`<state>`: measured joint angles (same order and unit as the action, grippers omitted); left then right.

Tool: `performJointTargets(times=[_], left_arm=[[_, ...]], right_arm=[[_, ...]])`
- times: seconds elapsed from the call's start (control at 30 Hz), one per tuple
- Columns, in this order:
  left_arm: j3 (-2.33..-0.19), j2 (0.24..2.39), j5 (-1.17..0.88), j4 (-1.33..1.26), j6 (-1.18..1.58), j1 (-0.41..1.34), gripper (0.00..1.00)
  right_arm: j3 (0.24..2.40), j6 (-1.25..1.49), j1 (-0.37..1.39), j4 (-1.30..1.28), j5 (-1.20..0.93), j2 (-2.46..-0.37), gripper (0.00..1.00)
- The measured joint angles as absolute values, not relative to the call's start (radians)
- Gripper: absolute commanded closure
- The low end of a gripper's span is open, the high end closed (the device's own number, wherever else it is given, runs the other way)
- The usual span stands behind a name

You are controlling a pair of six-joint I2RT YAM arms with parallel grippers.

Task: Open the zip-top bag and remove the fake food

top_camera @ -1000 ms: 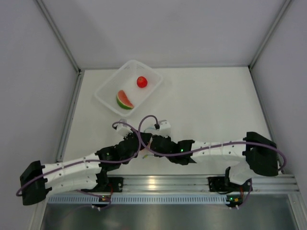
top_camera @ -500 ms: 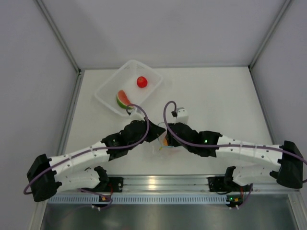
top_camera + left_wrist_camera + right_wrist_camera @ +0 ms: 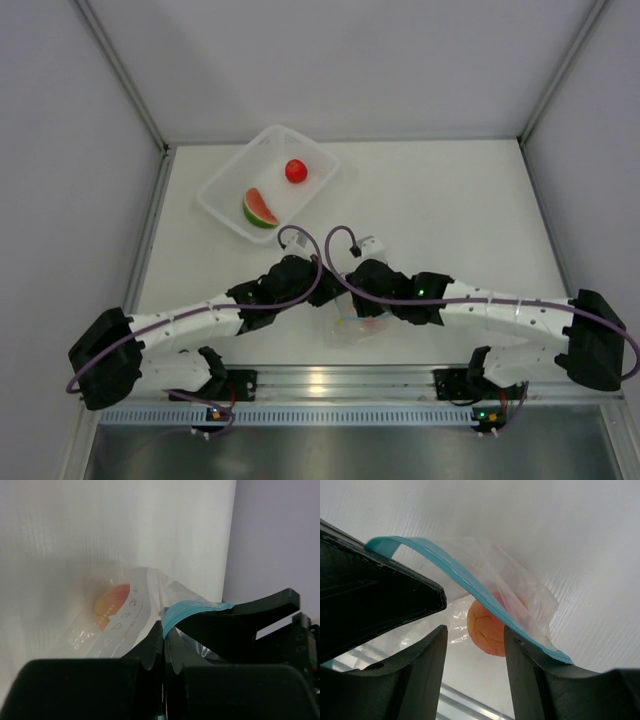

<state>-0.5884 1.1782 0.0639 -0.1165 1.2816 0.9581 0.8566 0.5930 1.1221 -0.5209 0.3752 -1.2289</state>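
The zip-top bag (image 3: 357, 328) lies crumpled near the table's front edge, between the two arms. My left gripper (image 3: 164, 632) is shut on its light blue zip strip (image 3: 192, 609). The orange-peach fake food (image 3: 488, 629) sits inside the clear plastic. My right gripper (image 3: 475, 636) is open, its fingers either side of that fruit, with the blue strip (image 3: 455, 572) draped over its right finger (image 3: 530, 660). From above, the left gripper (image 3: 322, 288) and right gripper (image 3: 347, 296) meet just above the bag. The watermelon wedge (image 3: 259, 209) and red tomato ball (image 3: 296, 171) lie in the white bin.
The white plastic bin (image 3: 225, 185) stands at the back left of the table. Metal frame posts run along both sides. An aluminium rail (image 3: 330, 380) with the arm bases lies just in front of the bag.
Both grippers have come back toward the front rail from half a second ago, and the bag with them. The right gripper's jaws have spread wider. The left stays shut on the bag.
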Motion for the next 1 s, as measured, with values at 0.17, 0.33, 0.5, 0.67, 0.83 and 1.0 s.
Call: performJointTargets(times=[0.17, 0.33, 0.5, 0.67, 0.83, 1.0], left_arm=[[-0.576, 1.178, 0.065, -0.13, 1.281, 0.958, 1.0], [-0.574, 1.179, 0.068, -0.134, 1.281, 0.96, 1.0], [-0.574, 1.187, 0.068, -0.136, 1.28, 0.967, 1.0], [-0.57, 1.187, 0.081, -0.132, 1.273, 0.968, 1.0], [-0.558, 1.187, 0.098, -0.12, 1.264, 0.968, 1.0], [-0.548, 1.187, 0.107, -0.096, 1.257, 0.967, 1.0]], right_arm=[[0.834, 0.563, 1.122, -0.527, 0.325, -1.265, 0.52], [0.831, 0.543, 1.121, -0.535, 0.313, -1.269, 0.45], [0.831, 0.526, 1.121, -0.524, 0.317, -1.299, 0.43], [0.831, 0.523, 1.12, -0.511, 0.347, -1.338, 0.37], [0.831, 0.524, 1.112, -0.501, 0.372, -1.387, 0.36], [0.831, 0.524, 1.11, -0.481, 0.386, -1.441, 0.36]])
